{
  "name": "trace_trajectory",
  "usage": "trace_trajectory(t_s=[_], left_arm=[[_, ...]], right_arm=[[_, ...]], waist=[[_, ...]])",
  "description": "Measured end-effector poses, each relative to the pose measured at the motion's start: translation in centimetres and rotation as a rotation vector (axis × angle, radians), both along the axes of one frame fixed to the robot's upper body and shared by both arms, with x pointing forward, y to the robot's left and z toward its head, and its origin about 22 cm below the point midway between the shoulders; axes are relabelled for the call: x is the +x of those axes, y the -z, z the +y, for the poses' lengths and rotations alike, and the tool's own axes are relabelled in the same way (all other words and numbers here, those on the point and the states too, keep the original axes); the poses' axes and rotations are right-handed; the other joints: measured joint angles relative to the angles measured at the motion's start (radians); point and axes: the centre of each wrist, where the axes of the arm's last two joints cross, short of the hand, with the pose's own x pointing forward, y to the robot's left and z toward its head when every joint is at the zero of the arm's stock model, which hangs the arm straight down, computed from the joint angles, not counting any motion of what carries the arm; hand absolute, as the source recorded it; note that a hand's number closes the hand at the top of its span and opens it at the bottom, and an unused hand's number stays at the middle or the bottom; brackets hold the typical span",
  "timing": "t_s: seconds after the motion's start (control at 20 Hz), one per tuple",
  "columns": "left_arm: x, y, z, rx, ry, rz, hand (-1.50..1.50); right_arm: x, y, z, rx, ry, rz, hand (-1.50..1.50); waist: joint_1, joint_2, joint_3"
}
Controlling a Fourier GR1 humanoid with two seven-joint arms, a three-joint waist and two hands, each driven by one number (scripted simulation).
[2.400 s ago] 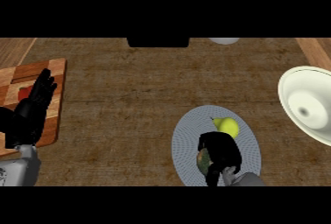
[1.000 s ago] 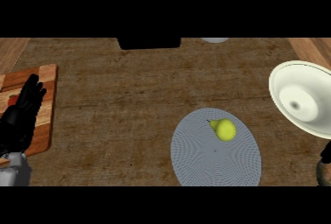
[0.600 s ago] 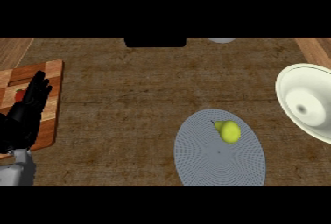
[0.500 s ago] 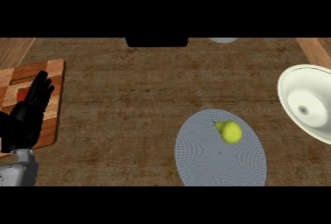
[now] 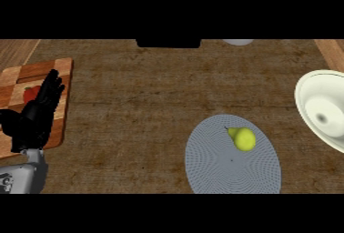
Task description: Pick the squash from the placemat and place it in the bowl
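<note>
Brown counter carries grey placemat, checkered board, white bowl.

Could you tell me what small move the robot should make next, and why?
Probably bring the right hand, now out of view, over the bowl: the squash is already off the placemat, the bowl sits to its right, and the left hand rests open far left.

You have only one view, from the robot's head, looking steeply down on the brown counter top. It stands rather high above the surface. At the left edge you see the wooden cutting board, at the right edge the cream bowl, cut off, and near you the grey placemat.
</note>
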Motion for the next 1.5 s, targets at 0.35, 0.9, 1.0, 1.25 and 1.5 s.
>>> trace_trajectory(t_s=[0.35, 0.9, 1.0, 1.25, 1.5], left_arm=[[0.2, 0.1, 0.1, 0.002, 0.005, 0.000, 0.00], [0.6, 0.0, -0.9, -0.004, 0.040, -0.015, 0.00], [0.8, -0.3, -0.9, -0.004, 0.042, -0.018, 0.00], [0.5, -0.2, -0.4, -0.007, 0.032, -0.016, 0.00], [0.7, -0.3, -0.3, -0.008, 0.023, -0.016, 0.00]], right_arm=[[5.3, 3.3, 0.3, 0.004, 0.005, 0.006, 1.50], [7.2, 6.8, -2.4, -0.167, 0.087, 0.286, -1.50], [7.5, 7.1, -2.6, -0.110, 0.059, 0.300, -1.50], [7.4, 7.2, -3.7, 0.190, 0.058, 0.293, -1.50], [7.1, 5.9, -5.3, 0.484, 0.117, 0.268, -1.50]], waist=[[0.003, 0.001, 0.001], [0.038, 0.014, 0.003], [0.038, 0.015, 0.004], [0.032, 0.013, 0.005], [0.022, 0.015, 0.006]])
